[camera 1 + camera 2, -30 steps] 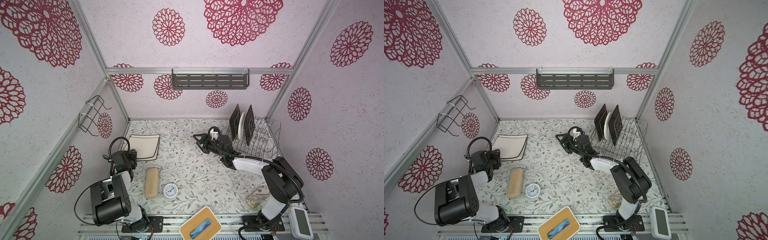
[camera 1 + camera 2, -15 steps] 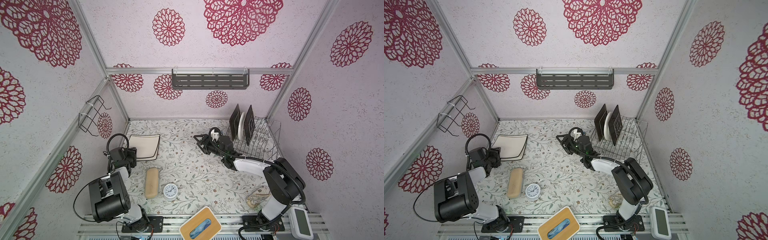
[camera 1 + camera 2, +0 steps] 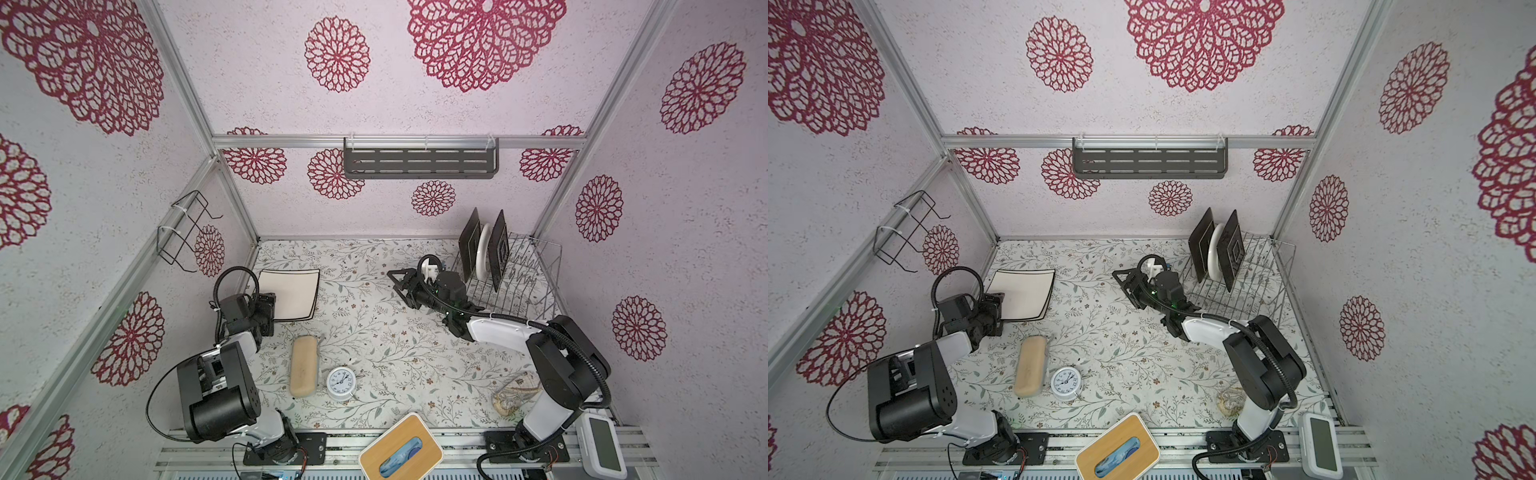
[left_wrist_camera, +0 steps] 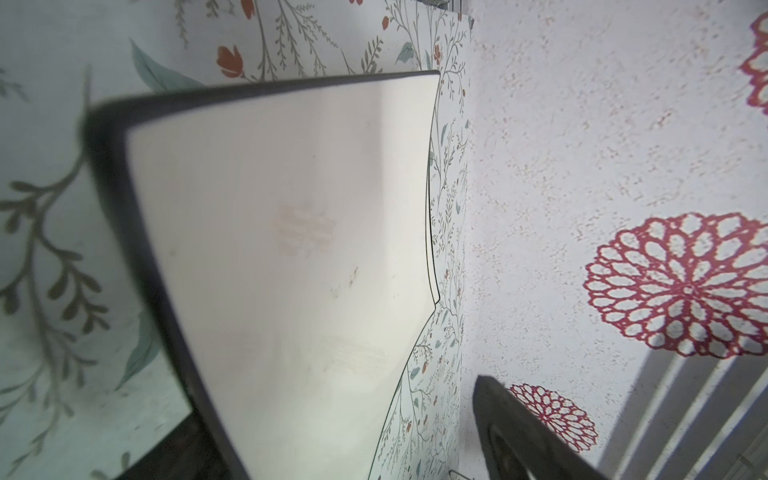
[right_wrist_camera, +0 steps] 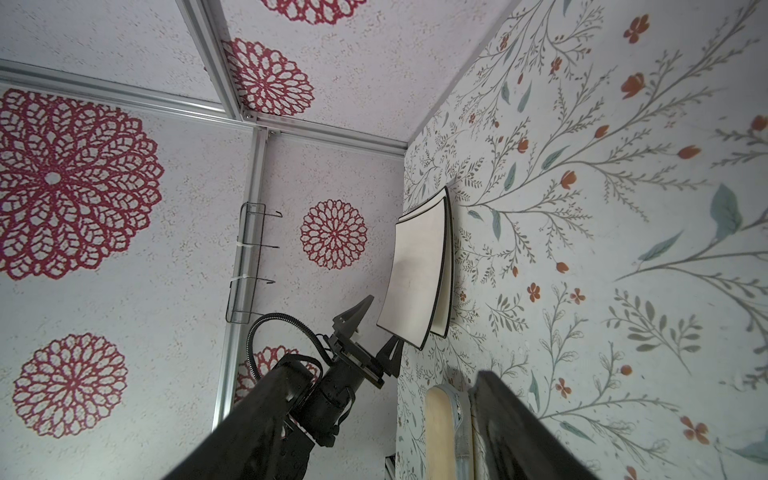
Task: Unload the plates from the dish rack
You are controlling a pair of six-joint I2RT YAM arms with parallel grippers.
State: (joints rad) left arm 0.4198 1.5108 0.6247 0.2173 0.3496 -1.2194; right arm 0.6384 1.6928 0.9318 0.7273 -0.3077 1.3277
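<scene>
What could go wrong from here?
The left gripper stands open with its jaws astride a corner of the top white plate; pulling back could drag it off the plate beneath.
In the dish rack, the round white plate stands close between two dark plates; lifting one could knock its neighbour.

**Robot-laboratory test cell dressed as a domestic kitchen corner.** Aluminium frame posts [image 3: 189, 95] carry flat wall panels papered with red medallions [image 3: 337, 54]. A floral printed sheet [image 3: 374, 332] covers the tabletop. Both arms are bolted to a slotted metal rail [image 3: 461, 441] along the front edge, much nearer the camera than the left gripper [image 3: 268, 297] and the right gripper [image 3: 400, 289]. Household props supply the home setting. A silver wire dish rack [image 3: 536, 278] stands just beside the right gripper. A dark slotted shelf [image 3: 419, 164] is cable-tied to the frame, high beyond that gripper. A black wire basket [image 3: 185, 232] is tied to the side wall above the left gripper.
</scene>
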